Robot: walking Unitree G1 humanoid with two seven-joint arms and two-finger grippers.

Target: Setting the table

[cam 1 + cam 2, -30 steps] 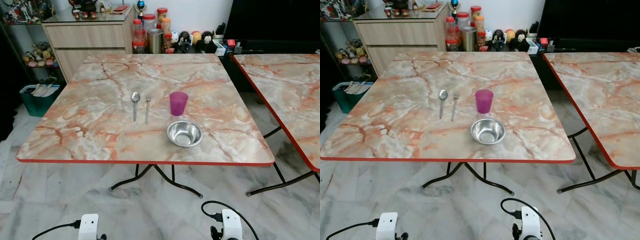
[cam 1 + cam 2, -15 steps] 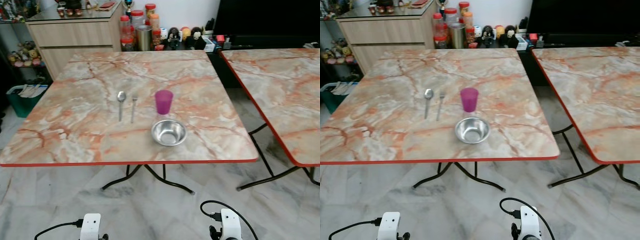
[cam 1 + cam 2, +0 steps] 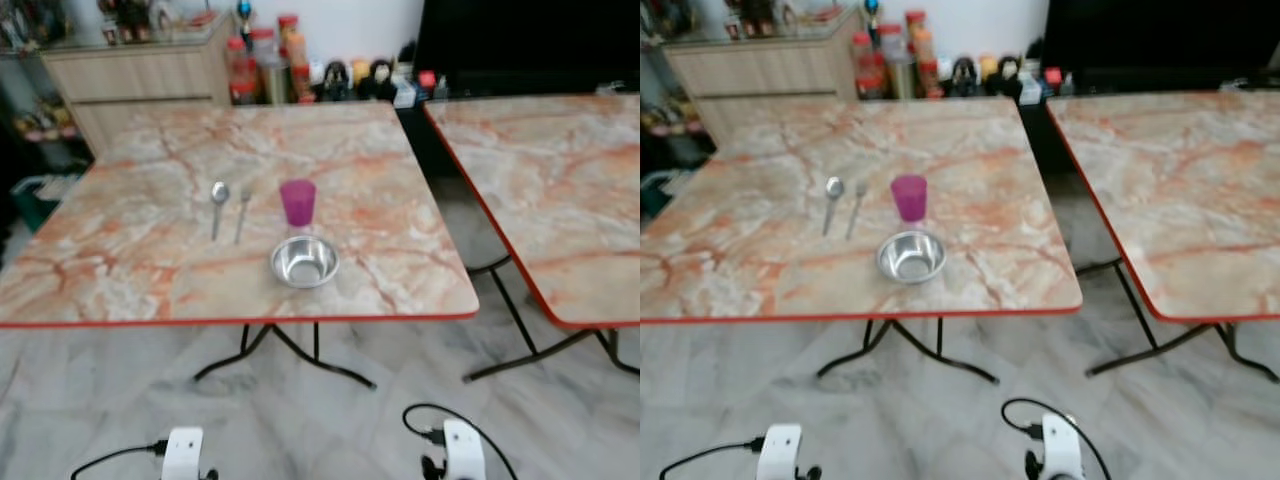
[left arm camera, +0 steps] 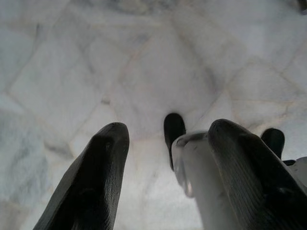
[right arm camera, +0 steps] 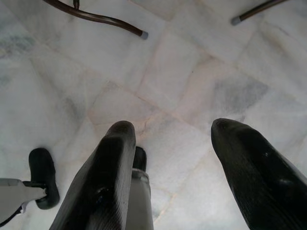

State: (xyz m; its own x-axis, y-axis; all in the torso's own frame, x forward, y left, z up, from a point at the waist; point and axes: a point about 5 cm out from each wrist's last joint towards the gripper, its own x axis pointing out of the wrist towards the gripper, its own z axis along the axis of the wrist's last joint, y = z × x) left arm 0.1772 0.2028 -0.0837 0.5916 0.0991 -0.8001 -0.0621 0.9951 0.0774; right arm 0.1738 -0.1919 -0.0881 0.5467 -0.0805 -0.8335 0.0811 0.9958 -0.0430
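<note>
From the head, a spoon (image 3: 218, 194), fork (image 3: 241, 207), purple cup (image 3: 297, 201) and steel bowl (image 3: 304, 262) sit mid-desk (image 3: 120, 260), the bowl nearest its red front edge, a floor gap before a second desk (image 3: 560, 190); each wrist view shows its gripper, left gripper (image 4: 163, 143) and right gripper (image 5: 172, 139), spread over marble floor (image 5: 182, 62).

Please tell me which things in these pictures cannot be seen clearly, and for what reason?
- Jars and figurines behind the table: head views, blurred and small; contents unreadable.
- Fork: head views, motion blur; tines cannot be counted.
- Second table: cut off by the right edge.
- Cabinet: items on top blurred, cut by the top edge.
- Bowl: blurred, but visibly empty inside.
</note>
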